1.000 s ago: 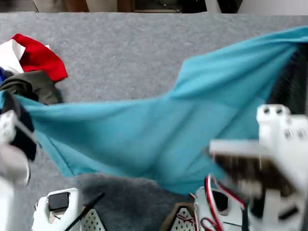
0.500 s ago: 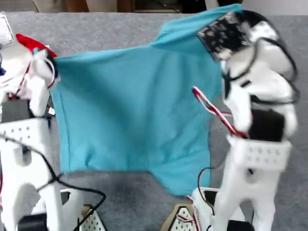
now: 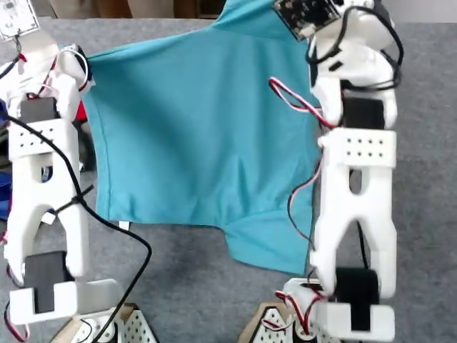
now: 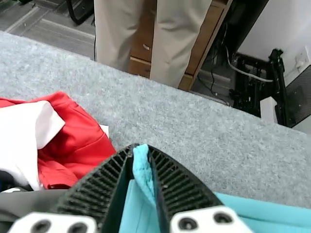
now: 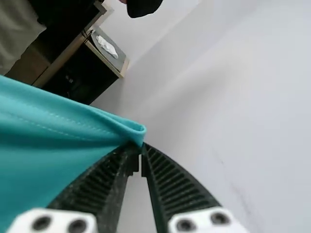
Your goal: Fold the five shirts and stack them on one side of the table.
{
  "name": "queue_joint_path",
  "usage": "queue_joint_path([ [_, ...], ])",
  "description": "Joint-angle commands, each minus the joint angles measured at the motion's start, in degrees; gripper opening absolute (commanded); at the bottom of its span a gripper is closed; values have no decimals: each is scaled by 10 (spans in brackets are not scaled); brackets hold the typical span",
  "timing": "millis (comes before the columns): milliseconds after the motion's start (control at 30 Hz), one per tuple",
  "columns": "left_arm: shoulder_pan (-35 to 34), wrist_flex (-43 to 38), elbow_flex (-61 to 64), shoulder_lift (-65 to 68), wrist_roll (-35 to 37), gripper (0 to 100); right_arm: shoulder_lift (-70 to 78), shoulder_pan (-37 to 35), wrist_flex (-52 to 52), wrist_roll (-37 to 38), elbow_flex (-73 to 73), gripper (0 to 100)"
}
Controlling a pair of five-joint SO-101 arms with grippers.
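A teal shirt [image 3: 193, 143] hangs spread out between my two raised arms, above the grey table [image 3: 186, 300]. My left gripper [image 4: 141, 151] is shut on one upper corner of the teal shirt [image 4: 141, 170], at the left in the high view. My right gripper [image 5: 140, 148] is shut on the other upper corner of the teal shirt [image 5: 43, 145], near the top of the high view. A red and white shirt [image 4: 53, 141] lies crumpled on the table beyond my left gripper.
Dark garments [image 4: 12, 187] lie beside the red shirt at the table's left side. The arm bases [image 3: 78, 314] stand at the front edge. A person's legs [image 4: 150, 34] and a wooden cabinet [image 4: 204, 39] are behind the table's far edge.
Both arms have come down and swung toward the far side, bringing the teal shirt from a slanted stretch into a spread sheet hanging between them. Both grips have held.
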Motion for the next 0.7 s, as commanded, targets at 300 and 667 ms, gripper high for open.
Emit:
queue_joint_path([
  [300,22,-3,-71,79,4,20,130,5,25,-6,-129,4],
  [667,20,184,-89,78,1,20,5,4,353,37,-106,4],
])
